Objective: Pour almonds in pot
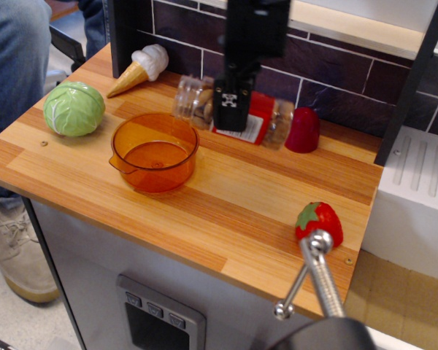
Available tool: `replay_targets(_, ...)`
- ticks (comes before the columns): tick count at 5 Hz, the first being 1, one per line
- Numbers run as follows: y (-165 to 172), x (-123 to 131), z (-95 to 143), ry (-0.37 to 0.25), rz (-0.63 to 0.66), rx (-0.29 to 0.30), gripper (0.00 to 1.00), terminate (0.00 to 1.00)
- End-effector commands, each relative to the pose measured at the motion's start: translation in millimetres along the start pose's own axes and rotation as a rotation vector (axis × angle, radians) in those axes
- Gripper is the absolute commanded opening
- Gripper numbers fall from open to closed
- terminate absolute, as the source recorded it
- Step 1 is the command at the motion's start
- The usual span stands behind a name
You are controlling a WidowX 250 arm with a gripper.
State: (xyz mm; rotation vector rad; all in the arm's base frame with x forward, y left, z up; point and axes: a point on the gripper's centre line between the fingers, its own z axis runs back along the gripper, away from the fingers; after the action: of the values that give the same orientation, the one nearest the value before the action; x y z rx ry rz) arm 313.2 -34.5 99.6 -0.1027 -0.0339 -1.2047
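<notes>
Purple brick tiling backs a wooden table, and over its far edge a black arm comes down from 12 o'clock. Its gripper has the jaws pressed around the middle of a clear jar, pinching it across the red-and-white label, so the black jaw plate covers the centre of the jar. That jar lies roughly horizontal in the grip, its open mouth pointing toward 9 o'clock and its base toward 3 o'clock. Brown almonds show through the clear wall near the mouth end, with more visible at the base end; all of them sit inside the jar. The jar's underside hangs clear above the table. At 7 o'clock from the jaws stands the pot, translucent orange, upright, with its rim just beside and below the jar's mouth; no almonds can be seen in it. At 3 o'clock from the jar, just beside its base, sits a red cap. Farther out at 9 o'clock lie a toy ice cream cone and a green cabbage, near the pot. At 5 o'clock near the table's front corner rests a toy strawberry.
</notes>
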Motion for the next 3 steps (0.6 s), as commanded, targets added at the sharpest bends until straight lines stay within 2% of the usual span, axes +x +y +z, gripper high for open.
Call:
replay_targets(1,10,0,10,-0.128,0.08,0.17,0.0,0.0)
replay_targets(2,24,2,9,-0.169,0.129,0.268,0.0,0.0)
replay_targets(3,23,-1,15,-0.242,0.156,0.358,0.0,0.0)
